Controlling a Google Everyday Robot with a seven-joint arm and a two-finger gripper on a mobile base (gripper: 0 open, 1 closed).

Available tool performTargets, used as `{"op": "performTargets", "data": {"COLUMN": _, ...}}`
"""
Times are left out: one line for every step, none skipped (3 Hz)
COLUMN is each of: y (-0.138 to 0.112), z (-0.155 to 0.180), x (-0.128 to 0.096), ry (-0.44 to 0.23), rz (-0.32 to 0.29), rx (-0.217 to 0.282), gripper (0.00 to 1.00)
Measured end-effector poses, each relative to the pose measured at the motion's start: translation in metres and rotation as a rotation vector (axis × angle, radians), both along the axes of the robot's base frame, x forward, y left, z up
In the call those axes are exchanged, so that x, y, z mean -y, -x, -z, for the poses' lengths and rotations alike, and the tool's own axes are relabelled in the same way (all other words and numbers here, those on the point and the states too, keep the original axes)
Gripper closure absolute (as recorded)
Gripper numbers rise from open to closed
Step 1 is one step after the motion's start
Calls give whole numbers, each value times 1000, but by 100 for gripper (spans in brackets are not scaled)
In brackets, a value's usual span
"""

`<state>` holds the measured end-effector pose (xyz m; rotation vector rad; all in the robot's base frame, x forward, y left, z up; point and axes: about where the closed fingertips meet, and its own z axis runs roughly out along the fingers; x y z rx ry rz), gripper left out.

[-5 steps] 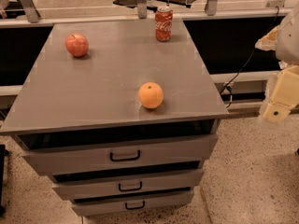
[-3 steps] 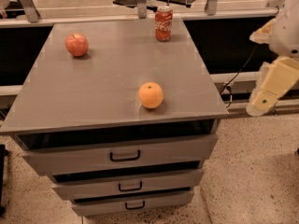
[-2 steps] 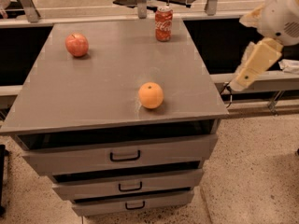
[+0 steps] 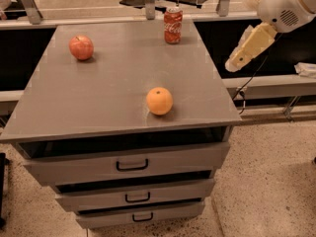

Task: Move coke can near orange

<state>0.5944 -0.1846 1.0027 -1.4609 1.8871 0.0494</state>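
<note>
The red coke can [image 4: 173, 25] stands upright near the far edge of the grey cabinet top [image 4: 118, 78], right of centre. The orange [image 4: 159, 101] lies near the front edge, right of centre. My gripper [image 4: 234, 63] hangs in the air off the cabinet's right side, below the white arm joint. It is to the right of the can and lower in the picture, apart from both the can and the orange. It holds nothing.
A reddish apple [image 4: 81, 47] lies at the far left of the top. The cabinet has three drawers with dark handles [image 4: 132, 165]. A low ledge [image 4: 276, 85] and cables run behind the cabinet on the right. Speckled floor lies at the lower right.
My arm has risen and swung leftward from the lower right toward the cabinet's right edge. The can, orange and apple have not moved.
</note>
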Motion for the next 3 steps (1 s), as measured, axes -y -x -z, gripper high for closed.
{"op": "performTargets", "data": {"y": -16, "z": 9, "x": -12, "ry": -40, "rz": 21, "rx": 24, "gripper": 0}}
{"op": "performTargets", "data": {"y": -68, "z": 27, "x": -47, "ry": -152, "rz": 38, "rx": 80, "gripper": 0}}
{"op": "performTargets", "data": {"y": -149, "z": 46, "x": -75, "ry": -330, "rz": 60, "rx": 166, "gripper": 0}}
